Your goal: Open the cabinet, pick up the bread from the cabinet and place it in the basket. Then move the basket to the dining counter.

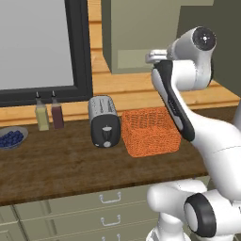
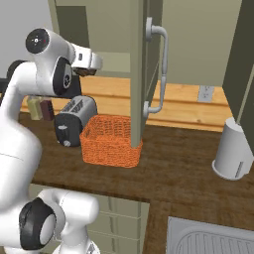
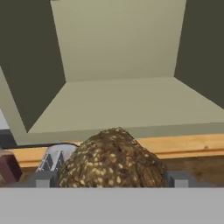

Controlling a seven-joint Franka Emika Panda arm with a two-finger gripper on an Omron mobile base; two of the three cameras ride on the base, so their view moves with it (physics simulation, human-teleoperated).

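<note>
Left base view: no writing is legible anywhere in the kitchen. The white arm reaches up toward the open olive-grey cabinet (image 1: 141,33), its hand level with the plain shelf. Below, the orange woven basket (image 1: 150,131), rectangular and straight-sided, sits on the dark wood-grain worktop (image 1: 56,164) just right of the black-and-silver toaster (image 1: 104,121). Two small bottles (image 1: 49,113) stand at the far edge by a black-framed window (image 1: 42,47), and a shallow bowl of blue berries (image 1: 10,137) rests at the left. Pale drawers (image 1: 108,200) with small handles run beneath the top.

Right base view: the cabinet's panelled door (image 2: 144,69) hangs open edge-on, its curved silver bar handle (image 2: 159,69) facing right. The gripper (image 2: 87,70) is held out in front of the shelf, above and left of the basket, with a dark brown lump at its tips. A smooth pale grey cylinder (image 2: 233,151) stands on the worktop at right, and a ribbed sink drainer (image 2: 213,240) shows at the near right.

Hand view: the bread (image 3: 114,159), a rough brown roundish loaf speckled with pale seeds, sits between the two grey fingertips (image 3: 43,179), which close against its sides. It hangs clear of the bare shelf, above the toaster and the worktop.
</note>
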